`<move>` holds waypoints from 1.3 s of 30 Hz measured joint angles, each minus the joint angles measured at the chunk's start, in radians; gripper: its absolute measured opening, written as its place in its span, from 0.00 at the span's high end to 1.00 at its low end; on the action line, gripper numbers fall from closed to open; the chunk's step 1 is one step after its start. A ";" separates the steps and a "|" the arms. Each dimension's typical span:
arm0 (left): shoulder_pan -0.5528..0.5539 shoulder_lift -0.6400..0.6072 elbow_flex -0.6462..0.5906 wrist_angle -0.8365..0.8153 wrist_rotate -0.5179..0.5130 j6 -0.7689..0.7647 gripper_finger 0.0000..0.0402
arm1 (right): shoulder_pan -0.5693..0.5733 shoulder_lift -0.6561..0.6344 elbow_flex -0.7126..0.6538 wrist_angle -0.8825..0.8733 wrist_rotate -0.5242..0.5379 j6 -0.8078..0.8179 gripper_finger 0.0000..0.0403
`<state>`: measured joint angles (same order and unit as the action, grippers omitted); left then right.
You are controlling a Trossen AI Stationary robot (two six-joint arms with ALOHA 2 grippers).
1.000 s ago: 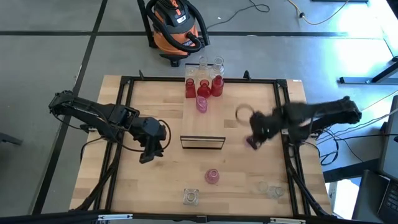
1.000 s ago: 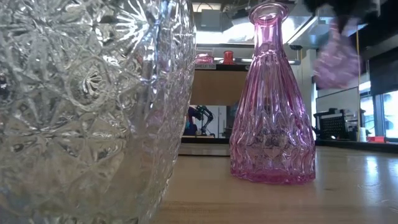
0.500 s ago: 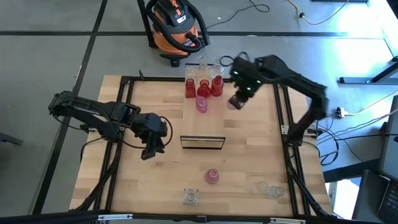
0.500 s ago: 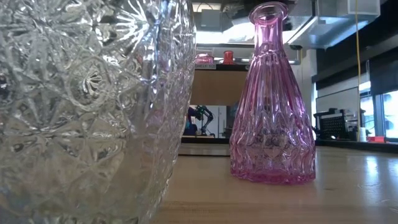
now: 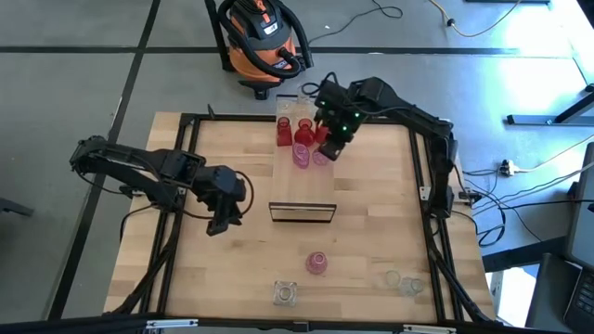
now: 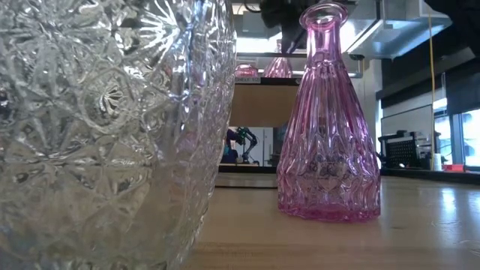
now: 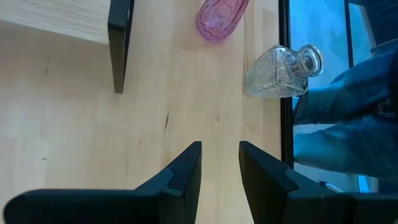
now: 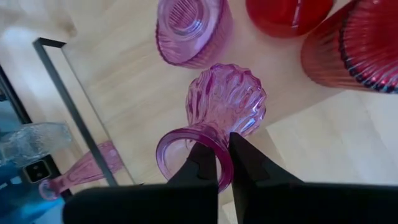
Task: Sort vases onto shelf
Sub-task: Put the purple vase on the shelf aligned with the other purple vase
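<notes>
Right against my lens sits a clear cut-glass vase. Beside it on the desk, a tall pink vase stands upright. Behind, another pink vase shows on the shelf.

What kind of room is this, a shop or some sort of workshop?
Probably a workshop or lab, not a shop. A bare wooden table stands on a grey concrete floor, an orange shop vacuum is parked behind it, and loose cables trail across the floor nearby.
</notes>
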<state>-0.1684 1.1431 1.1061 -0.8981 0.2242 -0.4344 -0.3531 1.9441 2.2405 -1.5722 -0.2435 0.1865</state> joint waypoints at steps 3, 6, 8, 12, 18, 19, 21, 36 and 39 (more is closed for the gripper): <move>0.000 0.000 0.000 -0.004 -0.002 0.007 0.75 | 0.000 0.002 0.000 0.000 0.016 -0.009 1.00; 0.000 0.000 0.000 -0.005 -0.002 0.024 0.75 | 0.000 0.004 0.000 0.000 0.015 -0.012 1.00; 0.000 0.000 0.000 -0.007 -0.002 0.026 0.75 | 0.000 0.007 -0.005 0.002 0.015 -0.012 1.00; 0.000 0.000 0.000 -0.007 0.000 0.025 0.75 | 0.000 0.007 -0.035 0.002 0.012 -0.012 0.97; 0.000 0.000 0.000 -0.007 0.003 0.025 0.75 | 0.000 0.004 -0.060 0.004 -0.001 -0.015 0.91; 0.000 0.000 0.000 -0.007 0.003 0.023 0.75 | 0.000 0.004 -0.060 0.004 -0.001 -0.017 0.90; 0.000 0.000 0.000 -0.007 0.003 0.021 0.75 | -0.001 0.004 -0.061 0.003 0.004 -0.017 0.89; 0.000 0.000 0.000 -0.007 0.005 0.026 0.75 | -0.001 0.005 -0.062 0.001 0.010 -0.018 0.89; 0.000 0.000 0.000 -0.007 0.005 0.026 0.75 | -0.001 0.005 -0.062 0.001 0.024 -0.017 0.89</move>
<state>-0.1684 1.1427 1.1061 -0.9047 0.2291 -0.4084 -0.3538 1.9491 2.1784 -1.5709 -0.2197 0.1697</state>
